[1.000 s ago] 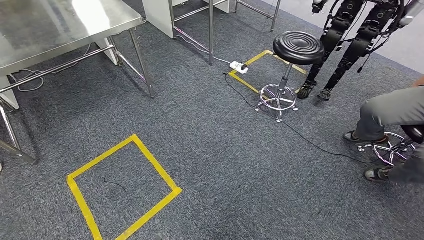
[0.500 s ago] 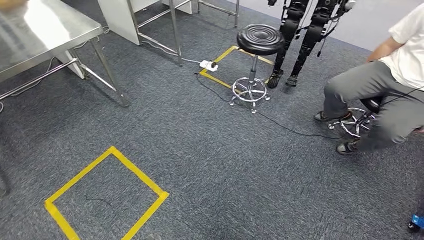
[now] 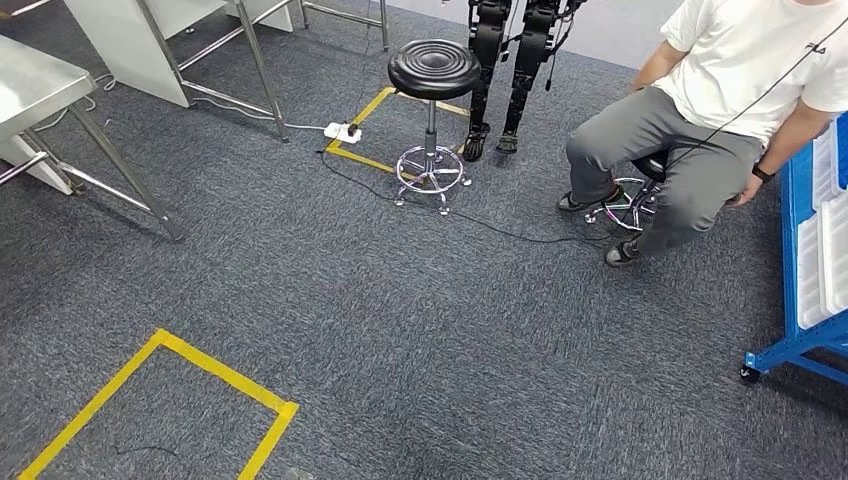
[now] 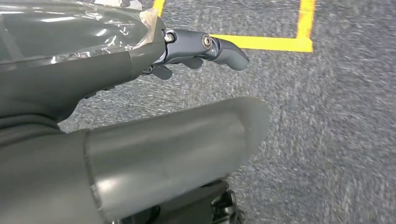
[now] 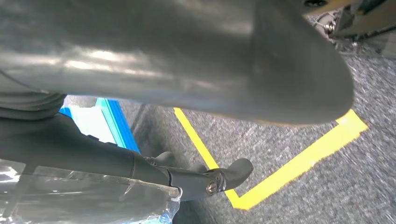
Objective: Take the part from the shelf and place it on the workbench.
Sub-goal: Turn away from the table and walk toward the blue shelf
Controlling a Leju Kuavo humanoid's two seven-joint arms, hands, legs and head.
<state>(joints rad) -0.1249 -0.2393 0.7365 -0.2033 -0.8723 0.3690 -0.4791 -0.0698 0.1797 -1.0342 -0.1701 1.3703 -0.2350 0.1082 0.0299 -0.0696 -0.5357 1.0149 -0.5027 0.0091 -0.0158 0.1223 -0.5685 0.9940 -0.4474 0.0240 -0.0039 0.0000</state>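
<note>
I cannot make out the part itself; the blue shelf [image 3: 812, 240] that should hold it stands at the right edge of the head view, on casters, white trays in its tiers. My right hand [image 5: 205, 179] hangs nearer that side, with blue showing beyond it; my left hand [image 4: 196, 51] hangs over carpet beside a yellow tape line. Both look loose and hold nothing. I judge I must turn right to face the shelf. A seated person [image 3: 700, 120] is just left of it, a black stool [image 3: 433, 70] farther left, a steel table [image 3: 40, 90] at upper left.
</note>
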